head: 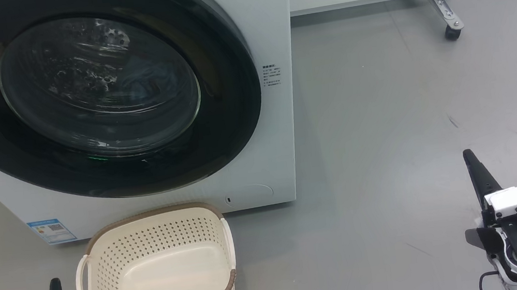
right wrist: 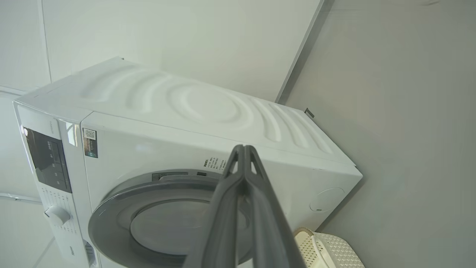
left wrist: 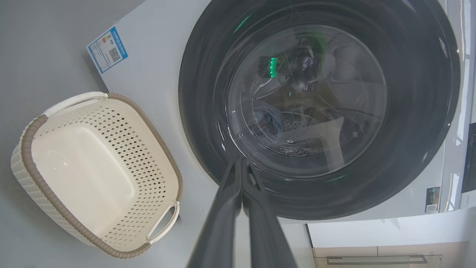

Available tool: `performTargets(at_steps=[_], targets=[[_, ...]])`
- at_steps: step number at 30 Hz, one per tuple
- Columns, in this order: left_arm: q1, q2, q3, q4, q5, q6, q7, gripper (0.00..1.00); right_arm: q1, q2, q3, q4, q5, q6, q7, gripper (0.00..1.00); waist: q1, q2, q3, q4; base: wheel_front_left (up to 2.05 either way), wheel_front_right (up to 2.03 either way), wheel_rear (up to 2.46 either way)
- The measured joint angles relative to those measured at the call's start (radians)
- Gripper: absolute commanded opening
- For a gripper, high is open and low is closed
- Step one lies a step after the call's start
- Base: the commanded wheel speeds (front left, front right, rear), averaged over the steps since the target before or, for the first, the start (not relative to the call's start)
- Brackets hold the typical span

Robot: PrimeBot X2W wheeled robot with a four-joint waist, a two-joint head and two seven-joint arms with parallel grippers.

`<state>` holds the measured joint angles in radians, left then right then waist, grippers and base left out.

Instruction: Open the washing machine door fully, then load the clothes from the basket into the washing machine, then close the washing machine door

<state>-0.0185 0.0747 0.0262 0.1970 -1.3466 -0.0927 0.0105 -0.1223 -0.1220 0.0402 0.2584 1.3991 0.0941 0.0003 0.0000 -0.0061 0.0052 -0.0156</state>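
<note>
Start at the bottom edge of the head view. Your left gripper (head: 54, 286) pokes up at the lower left, fingers pressed together with nothing between them; the left wrist view shows the two tips meeting. Your right gripper (head: 468, 155) stands at the lower right, likewise closed and empty, well apart from everything else on the grey floor (head: 385, 150).

Just right of the left gripper sits the basket (head: 120, 258), its cream bottom bare, its far rim just in front of the washing machine (head: 268, 17). A blue label (head: 51, 231) marks the machine's lower left corner.

Above, across the upper left, the washing machine door (head: 236, 118) lies shut against the white front. Through its glass you can make out a little blue fabric of the clothes (left wrist: 264, 113) in the drum. Far upper right stands a metal leg on a caster (head: 452, 33).
</note>
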Motion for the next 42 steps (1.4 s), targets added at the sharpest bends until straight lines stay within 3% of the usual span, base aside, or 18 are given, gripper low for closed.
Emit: performTargets(at_steps=[23, 42], targets=[[-0.037, -0.019, 0.033, 0.010, -0.257, 0.008, 0.079, 0.00, 0.036, 0.051, -0.130, -0.034, 0.228, -0.009, 0.068, 0.00, 0.0000, 0.0000, -0.005, 0.016, 0.00, 0.00, 0.00], [-0.040, -0.024, 0.034, 0.011, -0.281, 0.008, 0.079, 0.00, 0.040, 0.055, -0.135, -0.035, 0.239, -0.016, 0.075, 0.00, 0.0000, 0.0000, -0.005, 0.016, 0.00, 0.00, 0.00]])
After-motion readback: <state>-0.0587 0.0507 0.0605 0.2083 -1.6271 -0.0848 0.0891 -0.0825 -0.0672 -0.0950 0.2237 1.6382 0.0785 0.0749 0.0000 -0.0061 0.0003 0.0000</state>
